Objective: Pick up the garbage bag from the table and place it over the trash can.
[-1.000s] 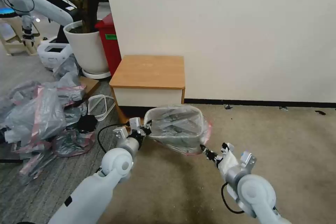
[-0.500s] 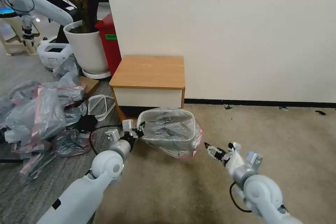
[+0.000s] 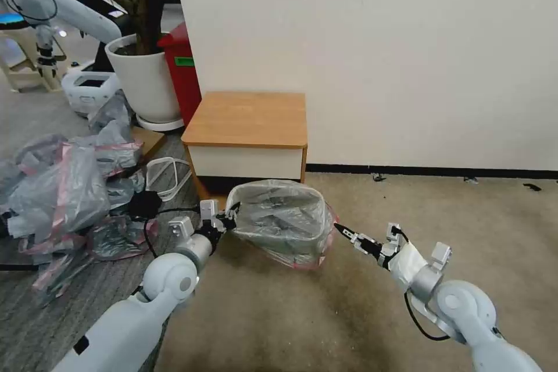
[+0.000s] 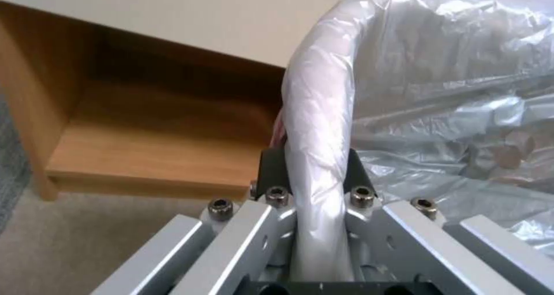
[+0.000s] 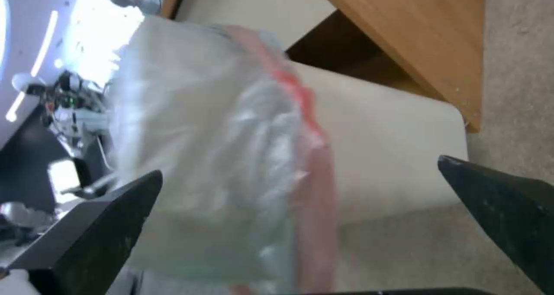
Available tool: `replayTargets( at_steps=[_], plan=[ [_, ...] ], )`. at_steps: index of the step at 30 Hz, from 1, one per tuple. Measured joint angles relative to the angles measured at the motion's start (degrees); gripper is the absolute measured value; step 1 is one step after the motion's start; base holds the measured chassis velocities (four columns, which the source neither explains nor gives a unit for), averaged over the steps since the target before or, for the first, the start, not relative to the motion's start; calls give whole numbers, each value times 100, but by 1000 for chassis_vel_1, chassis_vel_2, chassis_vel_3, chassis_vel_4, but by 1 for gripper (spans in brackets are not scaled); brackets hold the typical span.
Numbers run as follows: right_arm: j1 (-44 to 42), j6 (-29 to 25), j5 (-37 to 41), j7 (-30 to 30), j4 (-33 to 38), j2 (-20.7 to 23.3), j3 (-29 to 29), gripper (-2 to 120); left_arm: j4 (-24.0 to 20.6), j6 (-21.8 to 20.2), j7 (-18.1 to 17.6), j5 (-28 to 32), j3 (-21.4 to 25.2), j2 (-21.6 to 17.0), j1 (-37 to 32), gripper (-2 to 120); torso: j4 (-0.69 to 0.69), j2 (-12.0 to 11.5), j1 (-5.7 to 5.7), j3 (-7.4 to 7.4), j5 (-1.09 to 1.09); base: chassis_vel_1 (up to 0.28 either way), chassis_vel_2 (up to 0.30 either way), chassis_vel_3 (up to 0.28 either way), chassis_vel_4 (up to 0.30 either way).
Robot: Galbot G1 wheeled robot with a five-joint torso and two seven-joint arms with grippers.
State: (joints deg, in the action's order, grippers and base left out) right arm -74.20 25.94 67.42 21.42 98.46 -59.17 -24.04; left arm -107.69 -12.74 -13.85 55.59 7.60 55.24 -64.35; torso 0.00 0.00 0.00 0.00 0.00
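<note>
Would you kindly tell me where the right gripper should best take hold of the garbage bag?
Probably the pink-banded rim of the garbage bag, on the side facing the open right gripper, coming from the robot's right. That edge hangs loose over the trash can; the left gripper pinches the opposite rim.

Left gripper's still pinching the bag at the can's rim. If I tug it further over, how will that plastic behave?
The garbage bag looks thin and crinkly, so it will probably stretch and bunch rather than slide stiffly. The left gripper clamps film and the rim together, so tugging may drag the likely light trash can along. The right gripper is open, clear.
</note>
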Motion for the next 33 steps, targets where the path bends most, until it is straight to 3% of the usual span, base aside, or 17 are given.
replayTargets(
  at_steps=[6, 14, 28, 33],
  plan=[
    [256, -20, -84, 147, -350, 78, 168, 110, -179, 0, 17, 36, 34, -69, -84, 4, 0, 0, 0, 0, 0, 0, 0, 0, 0],
    [329, -60, -53, 366, -410, 110, 235, 96, -211, 0, 25, 43, 33, -87, -102, 4, 0, 0, 0, 0, 0, 0, 0, 0, 0],
    [456, -99, -63, 452, -501, 172, 379, 91, -172, 1, 17, 27, -34, -40, -57, 4, 0, 0, 0, 0, 0, 0, 0, 0, 0],
    [506, -111, -98, 452, -532, 197, 442, 80, -177, 1, 13, 25, -58, -49, -51, 4, 0, 0, 0, 0, 0, 0, 0, 0, 0]
  ],
)
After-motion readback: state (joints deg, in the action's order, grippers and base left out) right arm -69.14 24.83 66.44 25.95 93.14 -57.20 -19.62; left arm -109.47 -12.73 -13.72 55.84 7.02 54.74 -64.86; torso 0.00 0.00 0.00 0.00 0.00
